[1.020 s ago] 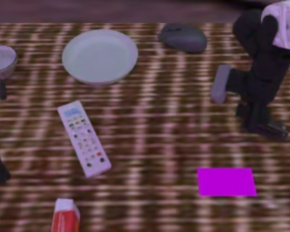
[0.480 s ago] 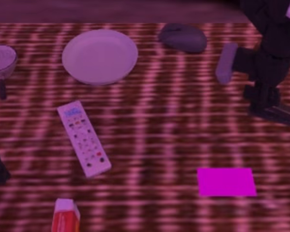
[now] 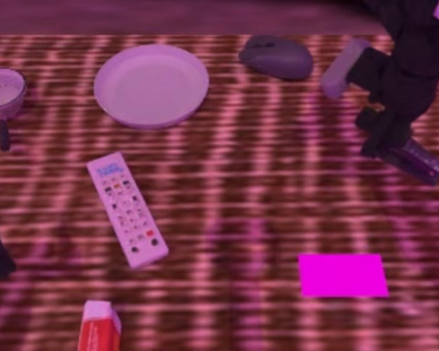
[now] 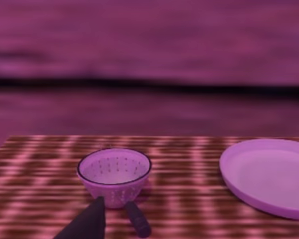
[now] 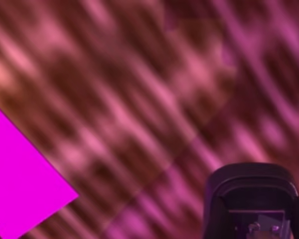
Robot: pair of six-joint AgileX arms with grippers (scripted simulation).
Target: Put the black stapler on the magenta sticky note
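At the top view's right edge, the right gripper (image 3: 392, 143) pinched the black stapler (image 3: 413, 159) between its fingers, ready for carrying toward the magenta sticky note (image 3: 342, 275) at lower right.

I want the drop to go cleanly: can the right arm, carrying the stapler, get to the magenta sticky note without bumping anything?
Probably yes. The right gripper holds the black stapler above the magenta sticky note, with only bare table between them.
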